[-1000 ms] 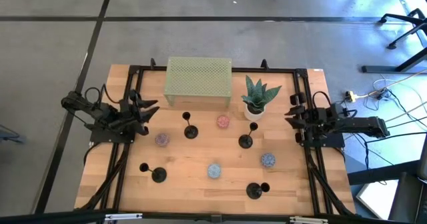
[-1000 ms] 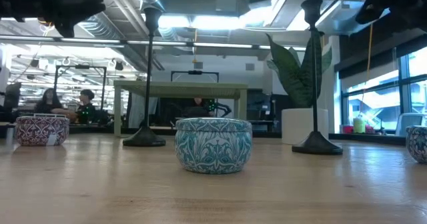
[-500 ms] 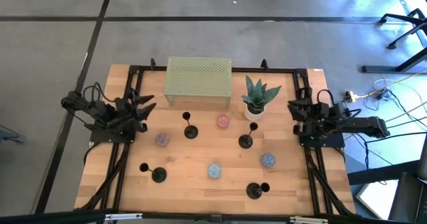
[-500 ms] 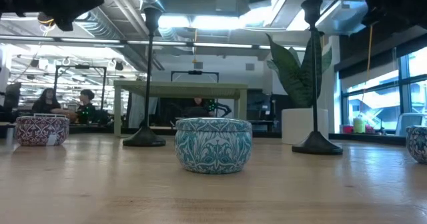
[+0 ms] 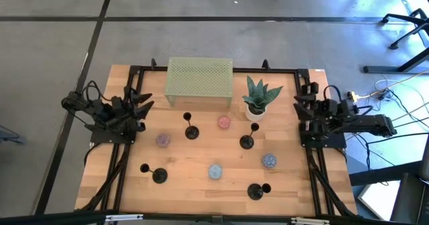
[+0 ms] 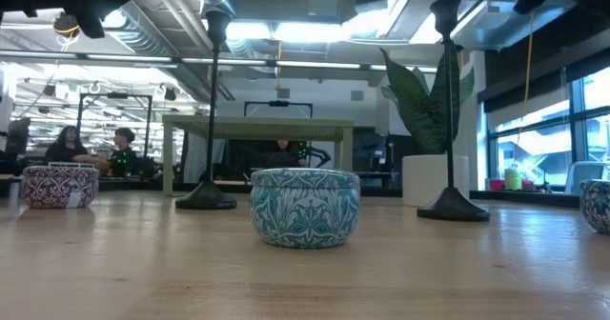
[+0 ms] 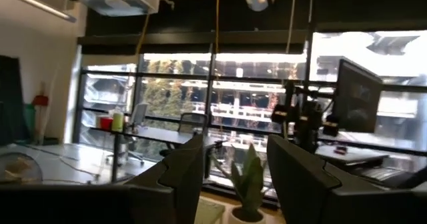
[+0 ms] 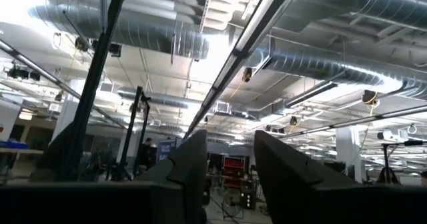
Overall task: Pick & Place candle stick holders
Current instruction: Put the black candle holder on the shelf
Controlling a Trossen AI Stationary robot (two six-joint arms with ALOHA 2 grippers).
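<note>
— Candlesticks first: where do they stand?

— Four black candle stick holders with round bases and thin stems are upright on the pale wooden table (image 5: 181, 185): one before the green mesh box (image 5: 199, 82) at (image 5: 192, 131), one near the small potted green plant (image 5: 257, 98) at (image 5: 247, 142), and two toward the near edge at (image 5: 159, 176) and (image 5: 255, 191).

— And the arms?

— The left gripper (image 5: 145, 104) hangs at the table's left edge, the right gripper (image 5: 300, 108) at the right edge. Each has its jaws parted with a gap between the fingers, and neither holds anything.
</note>
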